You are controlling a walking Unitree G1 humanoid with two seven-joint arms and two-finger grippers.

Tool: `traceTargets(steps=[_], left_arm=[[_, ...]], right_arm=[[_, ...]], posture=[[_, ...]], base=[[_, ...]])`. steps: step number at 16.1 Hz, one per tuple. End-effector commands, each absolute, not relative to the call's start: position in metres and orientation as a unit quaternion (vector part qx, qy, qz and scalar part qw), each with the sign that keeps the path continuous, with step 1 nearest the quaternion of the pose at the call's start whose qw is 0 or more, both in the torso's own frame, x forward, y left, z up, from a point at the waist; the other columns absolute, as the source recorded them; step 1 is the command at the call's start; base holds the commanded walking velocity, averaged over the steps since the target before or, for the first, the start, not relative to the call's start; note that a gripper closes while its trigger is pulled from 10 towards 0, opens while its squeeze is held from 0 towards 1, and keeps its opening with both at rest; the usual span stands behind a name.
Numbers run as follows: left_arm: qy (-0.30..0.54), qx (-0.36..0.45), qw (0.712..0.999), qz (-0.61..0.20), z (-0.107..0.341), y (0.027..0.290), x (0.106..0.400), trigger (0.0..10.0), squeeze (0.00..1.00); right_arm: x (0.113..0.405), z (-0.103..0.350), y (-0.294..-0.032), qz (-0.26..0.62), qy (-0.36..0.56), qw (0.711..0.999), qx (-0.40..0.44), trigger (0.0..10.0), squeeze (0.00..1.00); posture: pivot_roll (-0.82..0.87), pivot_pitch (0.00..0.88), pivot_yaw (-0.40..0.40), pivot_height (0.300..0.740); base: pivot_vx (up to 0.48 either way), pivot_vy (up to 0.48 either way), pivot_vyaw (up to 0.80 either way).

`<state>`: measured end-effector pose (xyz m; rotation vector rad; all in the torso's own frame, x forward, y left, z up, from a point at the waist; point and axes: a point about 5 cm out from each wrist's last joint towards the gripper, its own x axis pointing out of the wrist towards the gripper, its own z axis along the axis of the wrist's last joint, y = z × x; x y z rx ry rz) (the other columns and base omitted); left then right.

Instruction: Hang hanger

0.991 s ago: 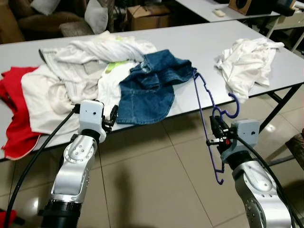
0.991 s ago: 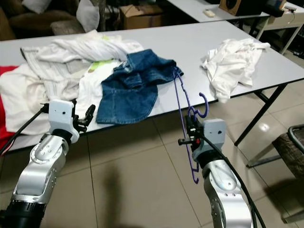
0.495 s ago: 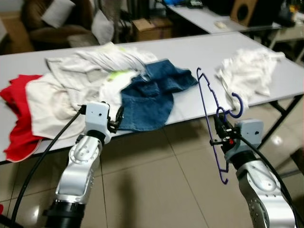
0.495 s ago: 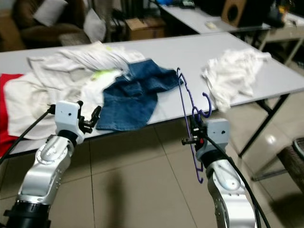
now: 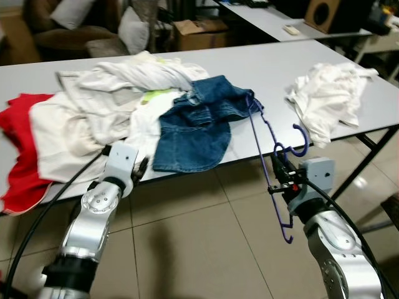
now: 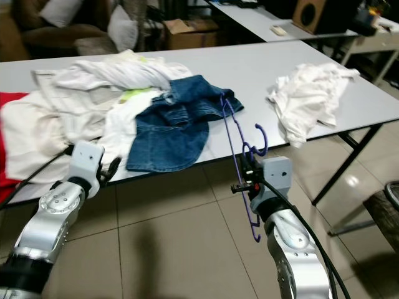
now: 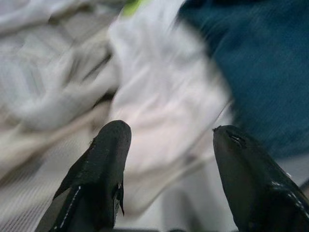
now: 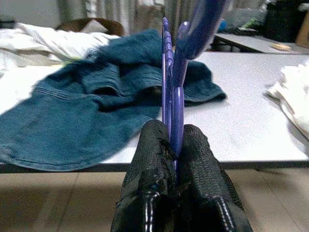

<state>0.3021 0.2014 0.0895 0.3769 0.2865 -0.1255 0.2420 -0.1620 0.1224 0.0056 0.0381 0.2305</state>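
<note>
your right pincer [image 5: 278,180] is clamped on the purple hanger [image 5: 268,149], held upright just off the tabletop [image 5: 262,62] edge; it isn't hung yet, and you have no rail in sight. the left pincer [image 7: 166,159] gapes empty over the white laundry [image 5: 81,118], beside the denim garment [image 5: 199,121] near the hanger.

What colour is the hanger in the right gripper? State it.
Purple-blue; the hanger shows best in the right wrist view, clamped by the right gripper.
</note>
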Motion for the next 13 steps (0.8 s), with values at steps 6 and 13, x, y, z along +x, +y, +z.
traceTargets(steps=[6, 13], left_arm=[[0.176, 0.195, 0.965, -0.024, 0.081, 0.218, 0.32, 8.0, 0.0], [0.15, 0.172, 0.972, -0.057, 0.083, 0.204, 0.329, 0.0, 0.0]], right_arm=[[0.243, 0.126, -0.163, 0.115, 0.016, 0.993, -0.002, 10.0, 0.0], [0.244, 0.127, -0.164, 0.114, 0.015, 0.993, -0.004, 10.0, 0.0]], posture=[[-0.2, 0.0, -0.001, 0.74], [-0.21, 0.0, 0.0, 0.74]], base=[[0.0, 0.0, 0.0], [0.0, 0.0, 0.0]])
